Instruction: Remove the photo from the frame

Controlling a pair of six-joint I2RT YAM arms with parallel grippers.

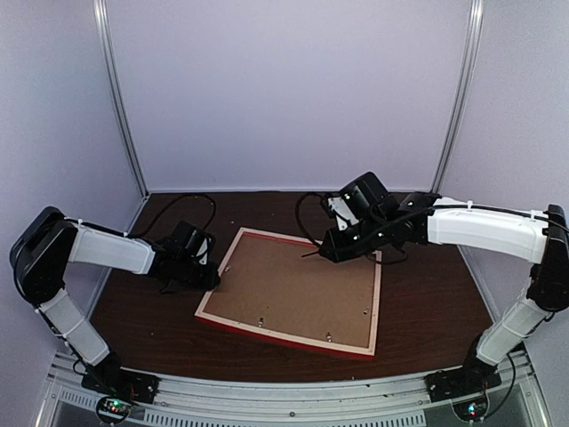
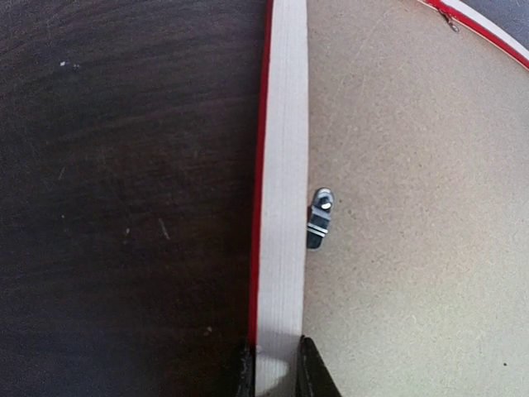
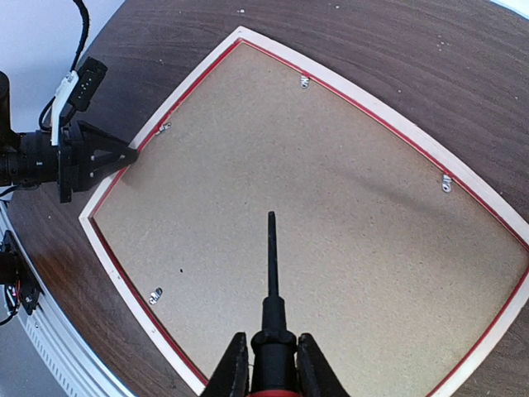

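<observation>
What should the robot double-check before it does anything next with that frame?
1. The frame lies back-up on the table: ok.
2. The left tool straddles the frame's pale rim: ok.
3. The right tool grips the black pick: ok.
4. The metal clip is off the backing board: not ok, it lies on the board, just inside the rim.
5. The photo is free: cannot tell, hidden under the board.

Pale lilac walls closed in three sides, slim silver poles stood at the back corners, dark wood-grain table lay evenly lit, ribbed metal rail ran along its near edge.
</observation>
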